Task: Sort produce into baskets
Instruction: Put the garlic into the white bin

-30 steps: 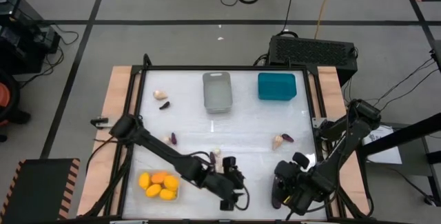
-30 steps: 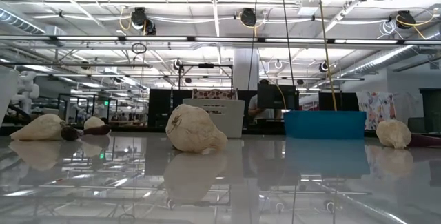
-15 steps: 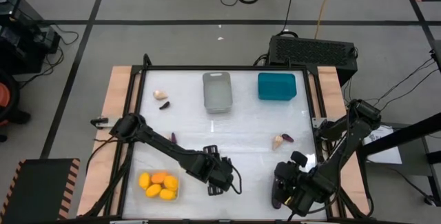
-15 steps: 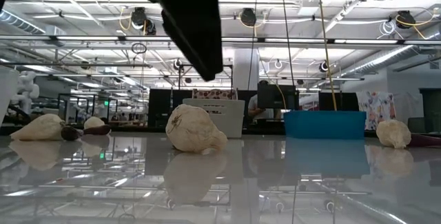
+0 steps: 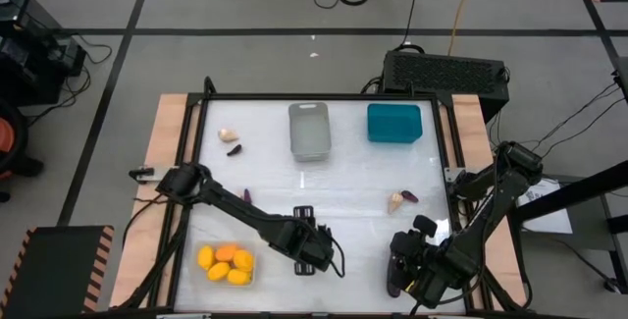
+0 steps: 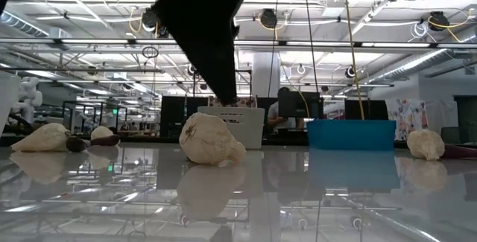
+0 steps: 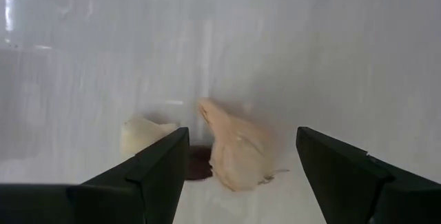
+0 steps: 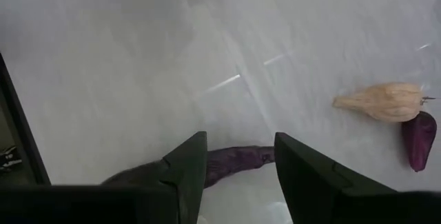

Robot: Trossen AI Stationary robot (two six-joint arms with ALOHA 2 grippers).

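The left gripper (image 5: 303, 213) hangs low over the near middle of the table (image 5: 353, 177), fingers (image 7: 148, 165) spread wide with nothing between them. Just ahead of its fingertips lies a whitish garlic bulb (image 7: 238, 148), framed in the gap but not touched; a second pale piece (image 7: 143, 134) and a small dark purple bit (image 7: 198, 165) sit just beside it (only the left wrist view shows these two, since from above the gripper hides that whole cluster). The low view shows the same bulb (image 6: 209, 139) resting on the glossy top, with the dark arm coming down right behind it.

The right gripper (image 5: 397, 272) waits at the near right of the table, jaws partly parted; a long purple eggplant (image 8: 238, 162) shows in the gap between its fingers, though whether the pads actually bear on it I cannot tell. Farther out from it lie a beige bulb (image 8: 384, 101) and a small purple eggplant (image 8: 417, 136), touching each other, near the right edge.

Outward still: a clear basket (image 5: 228, 278) with yellow and orange fruits (image 5: 226, 262) at the near left, a grey basket (image 5: 309, 130) and a teal basket (image 5: 394, 123) along the far edge, and another bulb (image 5: 228, 134) with a purple piece (image 5: 234, 150) at the far left. The broad middle of the table between gripper and far baskets lies open
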